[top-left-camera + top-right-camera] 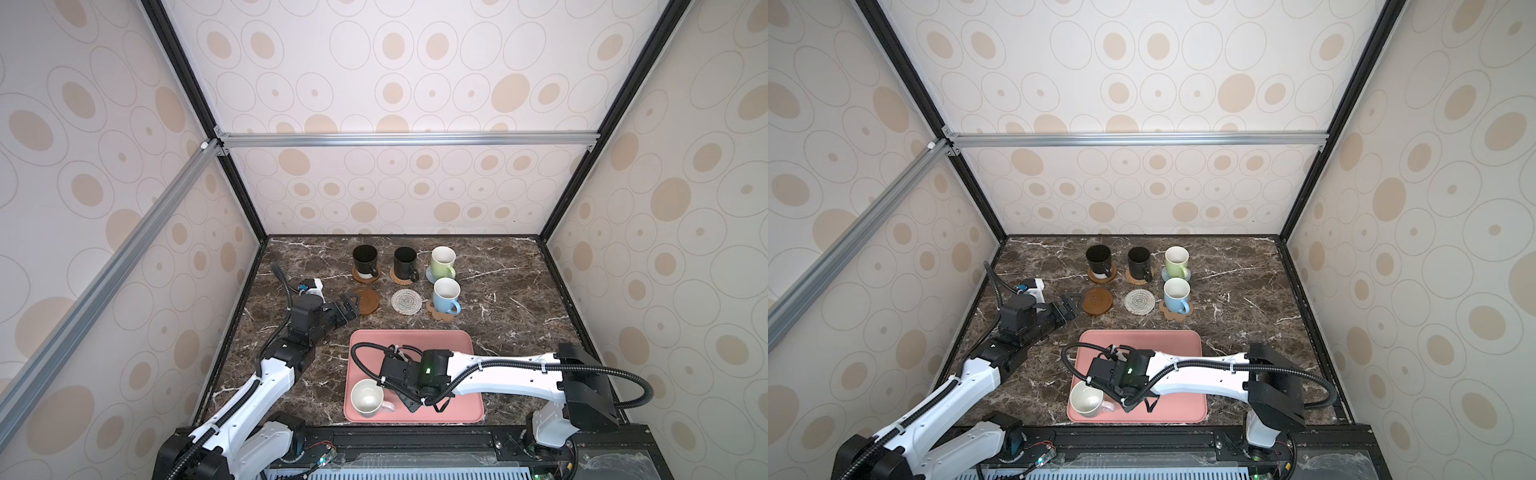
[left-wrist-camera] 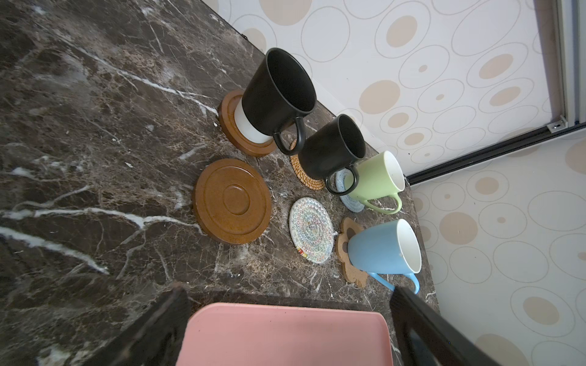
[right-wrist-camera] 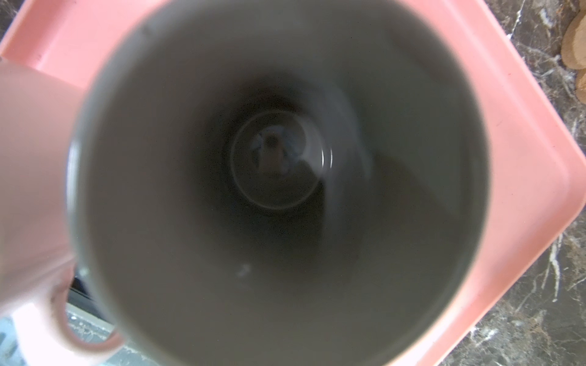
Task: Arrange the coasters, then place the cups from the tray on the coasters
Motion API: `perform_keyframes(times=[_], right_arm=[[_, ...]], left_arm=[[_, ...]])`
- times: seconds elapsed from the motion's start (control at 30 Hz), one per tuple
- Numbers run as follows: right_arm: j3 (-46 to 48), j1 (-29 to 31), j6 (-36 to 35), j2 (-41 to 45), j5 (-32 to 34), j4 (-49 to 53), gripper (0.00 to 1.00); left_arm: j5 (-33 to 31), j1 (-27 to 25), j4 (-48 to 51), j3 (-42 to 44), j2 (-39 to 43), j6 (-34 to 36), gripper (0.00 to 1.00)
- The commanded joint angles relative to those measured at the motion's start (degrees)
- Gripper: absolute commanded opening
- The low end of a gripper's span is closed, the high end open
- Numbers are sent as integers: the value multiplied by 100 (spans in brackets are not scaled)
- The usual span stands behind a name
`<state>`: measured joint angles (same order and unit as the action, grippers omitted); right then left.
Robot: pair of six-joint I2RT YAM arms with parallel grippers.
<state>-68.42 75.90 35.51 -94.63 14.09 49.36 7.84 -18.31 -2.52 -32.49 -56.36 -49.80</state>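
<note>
On the pink tray [image 1: 459,351] my right gripper [image 1: 407,399] is shut on the grey cup [image 3: 279,221], whose mouth fills the right wrist view; the fingers are hidden. The white cup [image 1: 368,397] with a pinkish handle stands beside it. Two black cups [image 1: 365,258] [image 1: 405,262], a green cup [image 1: 442,262] and a blue cup [image 1: 446,296] stand on coasters. A brown wooden coaster [image 1: 365,301] and a whitish woven coaster [image 1: 406,301] lie bare. My left gripper [image 1: 349,307] hangs open just left of the bare brown coaster.
The coasters form two rows of three behind the tray on the dark marble table [image 1: 511,291]. Patterned walls and black frame posts close in the table at the back and both sides. The right arm [image 1: 507,370] stretches across the tray's right half.
</note>
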Motion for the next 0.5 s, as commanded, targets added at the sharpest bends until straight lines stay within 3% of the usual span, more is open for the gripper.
perform_keyframes(times=[0.0, 0.47], right_arm=[[129, 35, 9, 101, 166, -49, 15], [99, -18, -26, 415, 423, 20, 14]], left_arm=[[-37, 46, -12, -114, 80, -54, 100], [-103, 46, 50, -100, 195, -41, 100]])
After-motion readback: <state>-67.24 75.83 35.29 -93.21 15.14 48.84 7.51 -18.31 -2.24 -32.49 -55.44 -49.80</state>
